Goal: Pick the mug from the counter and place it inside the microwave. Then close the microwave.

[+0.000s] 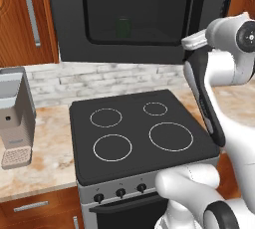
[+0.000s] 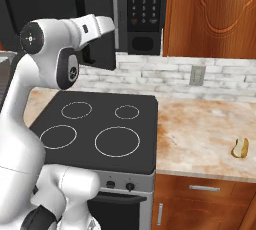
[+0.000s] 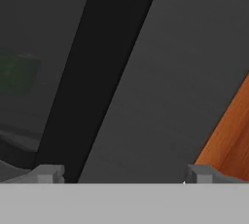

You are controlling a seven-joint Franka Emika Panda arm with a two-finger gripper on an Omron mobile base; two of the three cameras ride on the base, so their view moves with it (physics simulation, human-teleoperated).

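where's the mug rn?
The mug sits inside the microwave, seen through its dark door window in the left base view, above the stovetop.

Through the hand camera I see the claw [image 3: 119, 173] with its two fingertips [image 3: 46, 173] standing wide apart at the bottom, nothing between them; just ahead of them lies the microwave [image 3: 160, 72], its grey face crossed by a black band running slantwise from the top to the lower left; left of that band, behind dark glass, a dim green patch shows, the mug [image 3: 17, 74], blurred; a reddish-brown wooden cabinet [image 3: 231, 140] fills the lower right corner.
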